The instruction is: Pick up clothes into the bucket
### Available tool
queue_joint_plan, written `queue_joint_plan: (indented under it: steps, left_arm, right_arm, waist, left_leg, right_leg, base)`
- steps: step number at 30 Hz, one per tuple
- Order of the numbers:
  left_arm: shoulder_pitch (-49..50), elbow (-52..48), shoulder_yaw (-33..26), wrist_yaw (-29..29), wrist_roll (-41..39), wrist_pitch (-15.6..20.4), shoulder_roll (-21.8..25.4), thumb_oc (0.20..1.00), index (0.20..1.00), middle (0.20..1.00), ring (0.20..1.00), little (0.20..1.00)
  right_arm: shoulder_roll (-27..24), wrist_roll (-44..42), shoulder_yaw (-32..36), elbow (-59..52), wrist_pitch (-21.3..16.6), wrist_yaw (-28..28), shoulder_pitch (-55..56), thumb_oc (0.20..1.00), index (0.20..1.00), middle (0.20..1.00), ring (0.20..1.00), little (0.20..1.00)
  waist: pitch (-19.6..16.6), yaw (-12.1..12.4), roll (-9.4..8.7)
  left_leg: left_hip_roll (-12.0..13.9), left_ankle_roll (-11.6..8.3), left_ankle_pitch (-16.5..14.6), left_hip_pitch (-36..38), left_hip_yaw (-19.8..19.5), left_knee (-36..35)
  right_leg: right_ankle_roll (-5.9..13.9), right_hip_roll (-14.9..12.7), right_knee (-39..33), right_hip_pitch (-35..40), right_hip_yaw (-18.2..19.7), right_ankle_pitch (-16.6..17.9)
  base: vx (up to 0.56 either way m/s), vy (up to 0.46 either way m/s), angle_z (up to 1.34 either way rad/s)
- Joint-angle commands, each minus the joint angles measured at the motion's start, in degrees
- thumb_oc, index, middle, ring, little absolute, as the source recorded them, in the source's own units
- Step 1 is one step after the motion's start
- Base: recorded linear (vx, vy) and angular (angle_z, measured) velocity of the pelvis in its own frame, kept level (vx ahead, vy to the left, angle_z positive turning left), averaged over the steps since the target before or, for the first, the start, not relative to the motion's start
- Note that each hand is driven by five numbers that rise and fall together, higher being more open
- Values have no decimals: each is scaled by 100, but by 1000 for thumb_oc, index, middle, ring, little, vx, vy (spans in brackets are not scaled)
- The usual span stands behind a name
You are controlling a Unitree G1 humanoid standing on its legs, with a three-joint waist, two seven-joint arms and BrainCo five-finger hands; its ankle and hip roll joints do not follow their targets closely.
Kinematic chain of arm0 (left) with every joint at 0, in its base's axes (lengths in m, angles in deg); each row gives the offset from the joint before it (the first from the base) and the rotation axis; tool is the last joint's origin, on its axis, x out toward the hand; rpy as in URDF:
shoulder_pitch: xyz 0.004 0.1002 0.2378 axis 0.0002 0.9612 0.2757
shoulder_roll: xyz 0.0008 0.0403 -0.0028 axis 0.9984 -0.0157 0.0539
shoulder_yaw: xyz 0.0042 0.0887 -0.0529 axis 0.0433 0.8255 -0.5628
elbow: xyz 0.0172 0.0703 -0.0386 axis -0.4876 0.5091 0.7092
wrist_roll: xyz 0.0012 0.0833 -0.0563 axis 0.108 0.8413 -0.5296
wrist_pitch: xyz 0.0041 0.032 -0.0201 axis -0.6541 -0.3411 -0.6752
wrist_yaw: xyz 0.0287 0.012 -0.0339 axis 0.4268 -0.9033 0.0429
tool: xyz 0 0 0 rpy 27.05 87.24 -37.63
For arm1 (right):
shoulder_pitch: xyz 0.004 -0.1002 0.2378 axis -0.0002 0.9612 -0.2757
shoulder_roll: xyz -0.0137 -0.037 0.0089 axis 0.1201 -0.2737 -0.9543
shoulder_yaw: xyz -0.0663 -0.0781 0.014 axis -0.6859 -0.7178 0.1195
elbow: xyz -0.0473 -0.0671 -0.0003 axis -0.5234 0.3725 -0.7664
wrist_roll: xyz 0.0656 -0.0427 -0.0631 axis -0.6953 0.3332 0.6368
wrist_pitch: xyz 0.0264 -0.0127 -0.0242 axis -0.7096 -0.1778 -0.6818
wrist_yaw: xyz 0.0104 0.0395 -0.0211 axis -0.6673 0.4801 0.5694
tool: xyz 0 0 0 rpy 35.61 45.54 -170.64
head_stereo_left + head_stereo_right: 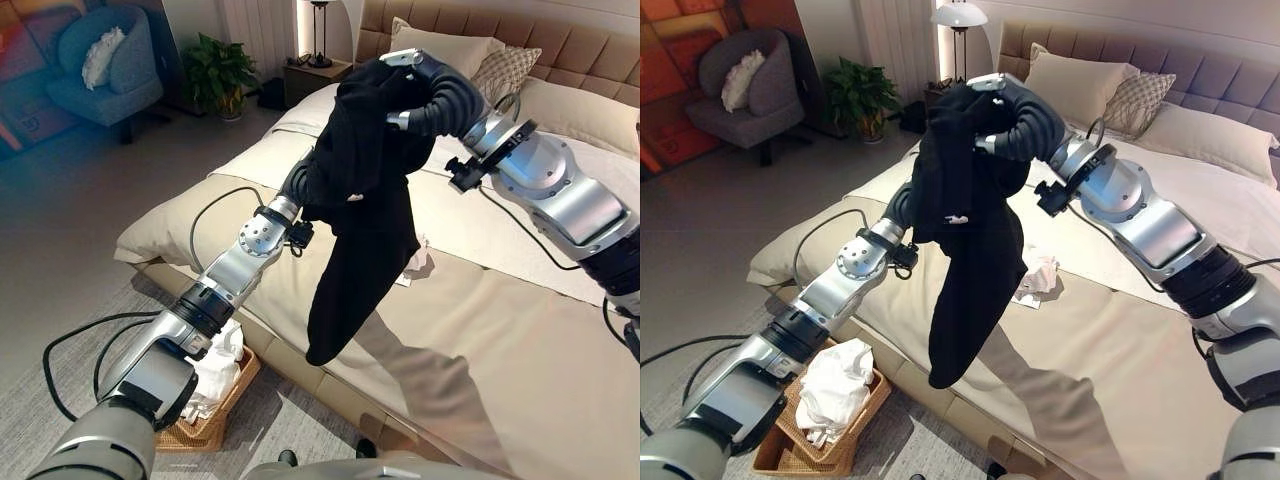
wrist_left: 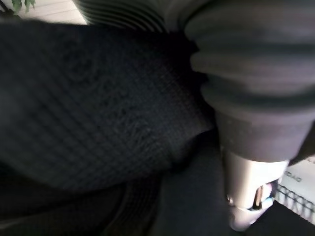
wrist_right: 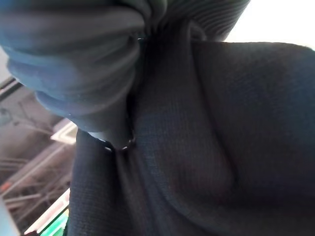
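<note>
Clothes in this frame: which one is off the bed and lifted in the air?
The black garment, hanging from the right hand above the bed's edge. The small pale cloth lies on the bed; white clothes sit in the wicker basket.

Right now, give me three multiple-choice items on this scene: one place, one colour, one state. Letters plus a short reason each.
1. Where is the basket?
A. on the bed
B. on the floor beside the bed
C. on the armchair

2. What colour is the garment?
A. black
B. white
C. red

3. How is the garment?
A. flat on the bed
B. inside the basket
C. held up, hanging over the bed edge

Answers:
1 B: the basket stands on the rug below the bed's near edge, white cloth in it.
2 A: the knit is black in both eye views.
3 C: the right robot hand is at its top, and its lower end dangles free.
</note>
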Motion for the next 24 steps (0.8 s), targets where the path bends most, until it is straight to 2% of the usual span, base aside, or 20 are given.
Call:
queue_joint_plan:
  steps: [1,8,11,12,17,18,19,20,24]
  left_arm:
    - [-409,348,280,-61,-146,64,-118,1000,1000,1000,1000,1000]
    - [-470,-113,743,-485,-1309,43,-208,1000,1000,1000,1000,1000]
    - [-564,-698,1067,-756,-1931,21,157,1000,1000,1000,1000,1000]
    - [-684,-960,1285,-938,-2242,-30,424,1000,1000,1000,1000,1000]
    - [-814,-1326,1595,-1251,-2934,-105,967,1000,1000,1000,1000,1000]
    - [-838,-1351,1654,-1290,-3001,-114,1083,583,583,583,583,583]
    - [-832,-1363,1661,-1356,-3125,-127,1176,373,373,373,373,373]
    - [-782,-1395,1617,-1394,-3277,-143,1285,200,200,200,200,200]
    - [-358,-1416,1285,-1405,-3463,-125,1472,200,200,200,200,200]
  right_arm:
    - [41,-423,78,-329,-351,8,-365,200,200,200,200,200]
    - [142,-505,-186,-414,-291,112,-449,200,200,200,200,200]
    - [87,-582,-277,-414,-268,154,-414,200,200,200,200,200]
    - [63,-580,-342,-368,-259,156,-420,200,200,200,200,200]
    - [24,-607,-375,-231,-266,140,-358,200,200,200,200,200]
    - [24,-625,-368,-193,-268,127,-329,200,200,200,200,200]
    - [19,-629,-356,-148,-277,117,-310,200,200,200,200,200]
    - [10,-616,-305,-97,-286,99,-266,200,200,200,200,200]
    - [-16,-529,-74,70,-305,10,-73,200,200,200,200,200]
  waist:
    - [-397,98,-246]
    - [-360,97,-241]
    - [-349,108,-225]
    - [-355,122,-220]
    - [-363,133,-203]
    - [-365,133,-201]
    - [-366,134,-195]
    - [-373,138,-189]
    - [-382,157,-209]
  left_leg:
    - [73,-44,-420,-277,-44,517]
    - [50,-36,-403,-336,-70,548]
    - [42,-42,-400,-346,-77,552]
    - [40,-47,-400,-359,-82,560]
    - [29,-52,-393,-374,-86,558]
    - [27,-51,-391,-374,-83,553]
    - [25,-51,-390,-370,-80,550]
    - [19,-51,-388,-363,-81,536]
    - [-5,-36,-390,-346,-64,494]
  right_leg:
    - [484,-391,425,-53,-147,-332]
    - [486,-401,408,-73,-155,-292]
    - [495,-408,394,-71,-175,-272]
    - [505,-416,381,-74,-189,-254]
    - [528,-437,359,-78,-199,-222]
    - [531,-441,356,-75,-198,-219]
    - [534,-448,354,-71,-194,-216]
    - [542,-457,352,-67,-195,-211]
    - [557,-485,343,-70,-197,-193]
  base:
    - [0,0,0]
    - [0,0,0]
    - [0,0,0]
    - [0,0,0]
    - [0,0,0]
    - [0,0,0]
    - [0,0,0]
    - [0,0,0]
    - [0,8,0]
